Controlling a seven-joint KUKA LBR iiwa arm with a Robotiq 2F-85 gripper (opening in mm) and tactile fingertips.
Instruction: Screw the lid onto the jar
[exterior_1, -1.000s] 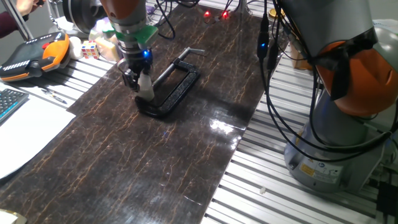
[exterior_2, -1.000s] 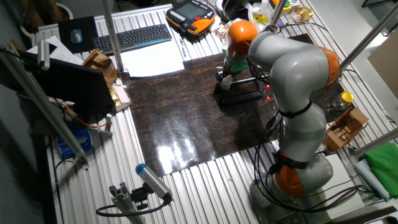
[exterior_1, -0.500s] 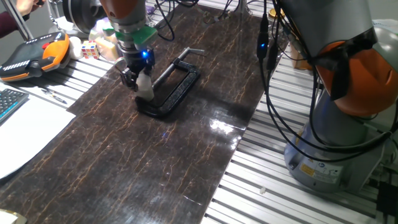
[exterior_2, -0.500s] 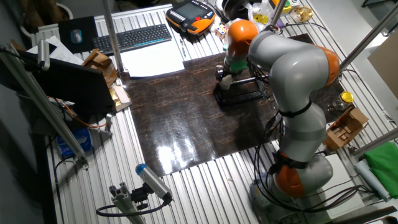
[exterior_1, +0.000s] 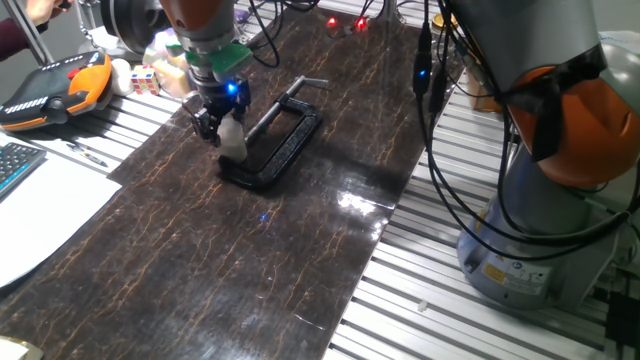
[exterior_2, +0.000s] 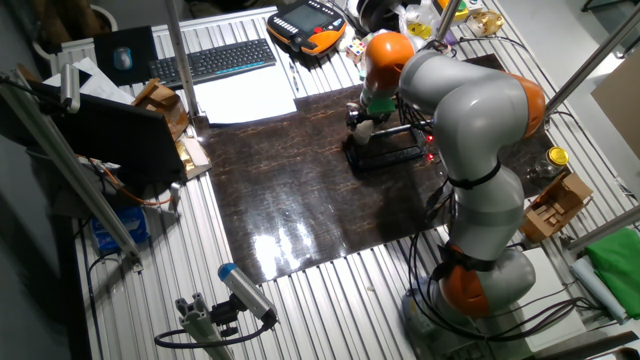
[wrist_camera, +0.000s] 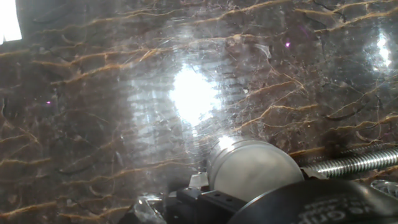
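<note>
The jar (exterior_1: 235, 140) stands on the dark marbled table (exterior_1: 300, 260), touching or just beside the near end of the black C-clamp (exterior_1: 278, 142); whether the clamp grips it cannot be told. In the hand view a round, pale, shiny disc fills the lower middle: this appears to be the lid (wrist_camera: 252, 168), seen from above, with the clamp's threaded screw (wrist_camera: 348, 163) running off to the right beside it. Whether the lid is already seated on the jar's thread cannot be told.

The gripper (exterior_1: 218, 122) hangs directly over the jar, fingers pointing down around its top. The jaws look closed about the lid or the jar's neck, but no view shows the contact, so the grip cannot be confirmed.

Judged step: turning the lid down on the thread. To do this well, keep the wrist axis vertical and centred on the jar, press lightly, and rotate without dragging the jar sideways. A tilted lid would likely cross-thread.

Obstructions: the clamp frame and its screw lie close beside the fingers and limit their swing. An orange teach pendant (exterior_1: 55, 85) and a keyboard (exterior_2: 213, 62) sit well apart, off the work surface.
</note>
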